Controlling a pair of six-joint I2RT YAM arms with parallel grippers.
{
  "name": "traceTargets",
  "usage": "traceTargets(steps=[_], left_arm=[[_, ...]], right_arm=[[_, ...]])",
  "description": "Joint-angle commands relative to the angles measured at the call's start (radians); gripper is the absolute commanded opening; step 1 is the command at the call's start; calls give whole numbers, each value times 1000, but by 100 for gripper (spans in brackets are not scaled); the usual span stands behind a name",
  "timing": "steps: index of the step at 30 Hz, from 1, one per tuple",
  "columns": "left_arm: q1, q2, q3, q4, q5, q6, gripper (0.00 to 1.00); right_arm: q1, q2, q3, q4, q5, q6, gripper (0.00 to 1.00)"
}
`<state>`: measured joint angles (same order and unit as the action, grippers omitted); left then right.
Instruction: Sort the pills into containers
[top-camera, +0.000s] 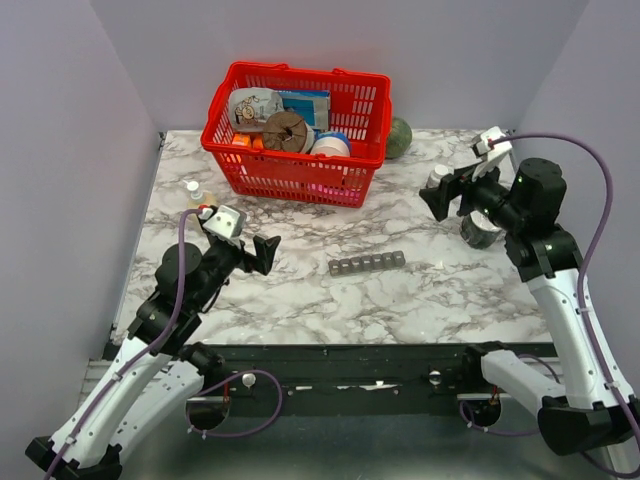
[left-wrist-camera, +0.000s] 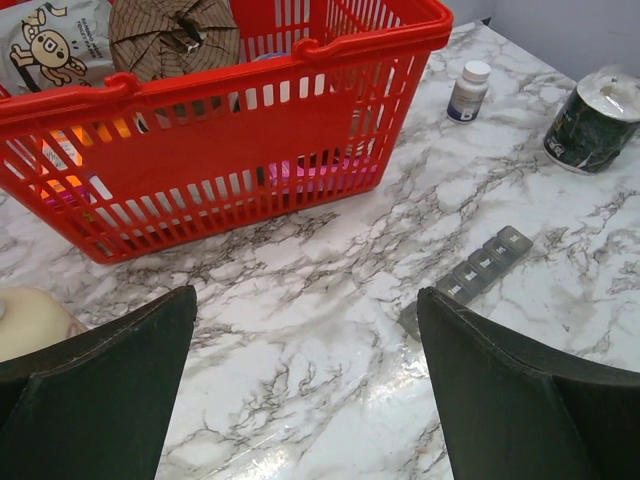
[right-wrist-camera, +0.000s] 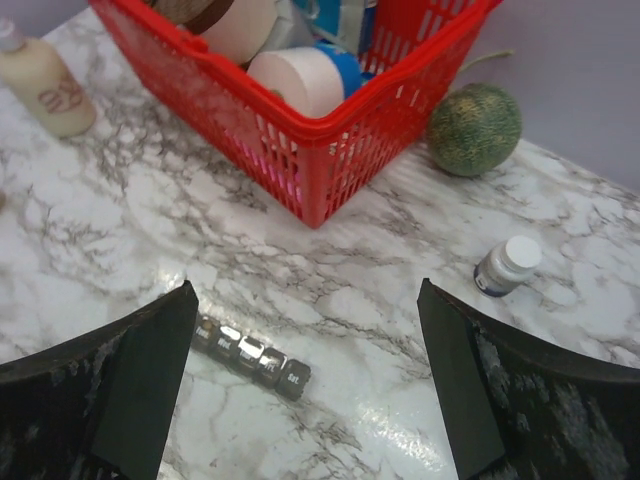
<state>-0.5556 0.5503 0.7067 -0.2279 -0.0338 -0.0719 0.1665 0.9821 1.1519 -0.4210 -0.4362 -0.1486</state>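
Top external view: left gripper (top-camera: 268, 253) hovers, jaws wide and empty; the containers (top-camera: 367, 263) lie on the bench (top-camera: 300, 300) midway across, lids apparently shut; right gripper (top-camera: 437, 200), jaws equally wide, holds nothing. Best to pin one end of the containers before prying a lid.

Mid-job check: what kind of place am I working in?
Likely a lab test cell, not a home: plain lilac partition walls box in a marble-patterned tabletop holding a red plastic shopping basket of mixed items.
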Motion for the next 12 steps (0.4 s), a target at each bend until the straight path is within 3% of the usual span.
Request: traceTargets(steps=[1, 12], left_arm=[[6, -3, 34, -30, -17, 7, 99], [6, -6, 34, -53, -18, 34, 99]], right_arm=[[-2, -42, 45, 27, 204, 147, 100], [-13, -48, 42, 14, 128, 95, 100]])
